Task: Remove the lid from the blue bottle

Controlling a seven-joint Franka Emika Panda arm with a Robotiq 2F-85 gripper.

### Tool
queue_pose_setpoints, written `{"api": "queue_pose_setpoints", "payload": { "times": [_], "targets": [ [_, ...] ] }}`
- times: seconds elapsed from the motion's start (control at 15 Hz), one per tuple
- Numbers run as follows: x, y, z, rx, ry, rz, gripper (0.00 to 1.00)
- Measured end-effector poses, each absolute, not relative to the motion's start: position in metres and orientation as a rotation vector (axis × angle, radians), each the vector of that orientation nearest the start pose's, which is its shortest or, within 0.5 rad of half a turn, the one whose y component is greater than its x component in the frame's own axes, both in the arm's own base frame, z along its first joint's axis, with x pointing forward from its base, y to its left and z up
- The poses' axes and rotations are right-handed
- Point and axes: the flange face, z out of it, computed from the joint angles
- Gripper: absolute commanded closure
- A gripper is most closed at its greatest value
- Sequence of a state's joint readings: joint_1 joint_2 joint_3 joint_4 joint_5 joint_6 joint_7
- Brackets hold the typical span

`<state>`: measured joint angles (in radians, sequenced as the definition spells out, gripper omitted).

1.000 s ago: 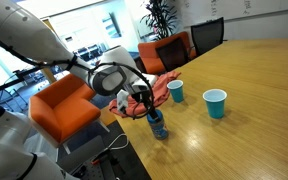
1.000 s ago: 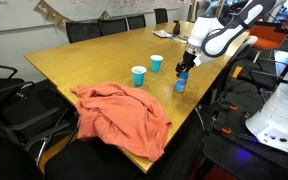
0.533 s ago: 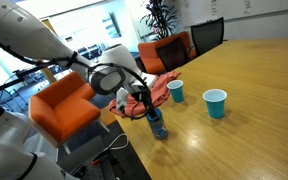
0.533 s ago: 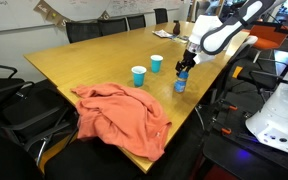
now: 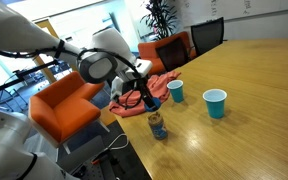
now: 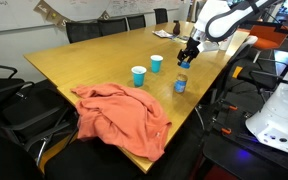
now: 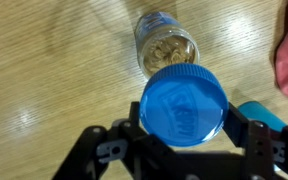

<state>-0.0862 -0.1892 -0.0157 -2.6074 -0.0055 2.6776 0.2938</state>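
We find the gripper [image 7: 182, 112] clamped on the lid [image 7: 182, 103]. In the wrist view the round blue cap lies flat between the two fingers [image 7: 236, 125], one on each side of its rim. The lid is off the blue bottle [image 7: 167, 44] and does not touch it. In this view the bottle shows just past the lid's edge. It stands upright on the wooden table [image 7: 54, 60], its mouth open toward the camera with tan contents visible inside.

In both exterior views the gripper [image 5: 146, 100] [image 6: 187, 54] hangs above the bottle [image 5: 156, 125] [image 6: 180, 84] with a clear gap between them. The bottle stands almost directly under the fingertips, near the table edge. We can make out the lid itself in these views.

Two light-blue cups [image 5: 175, 91] [image 5: 215, 103] stand upright on the table off to one side of the gripper, apart from the bottle. An orange cloth [image 6: 124, 115] lies on the table to one side of the cups, well apart from the gripper.
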Motion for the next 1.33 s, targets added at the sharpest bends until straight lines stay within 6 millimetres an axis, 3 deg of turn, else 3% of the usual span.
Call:
{"api": "queue_pose_setpoints", "payload": {
  "times": [0.13,0.27,0.6,0.8,1.0,1.07,1.2,1.27,1.33],
  "targets": [
    [0.447,-0.051,0.355,-3.022,0.619,-0.434,0.46],
    [0.448,-0.069,0.363,-3.013,0.674,-0.463,0.46],
    [0.447,-0.164,0.379,-3.0,0.968,-0.537,0.46],
    [0.452,-0.209,0.37,-3.009,1.154,-0.535,0.46],
    [0.467,-0.232,0.341,-3.009,1.272,-0.505,0.46],
    [0.473,-0.235,0.328,-3.016,1.277,-0.473,0.21],
    [0.476,-0.235,0.316,-3.027,1.274,-0.44,0.21],
    [0.475,-0.236,0.317,-3.026,1.277,-0.444,0.46],
    [0.475,-0.236,0.32,-3.024,1.278,-0.451,0.46]
  ]
}}
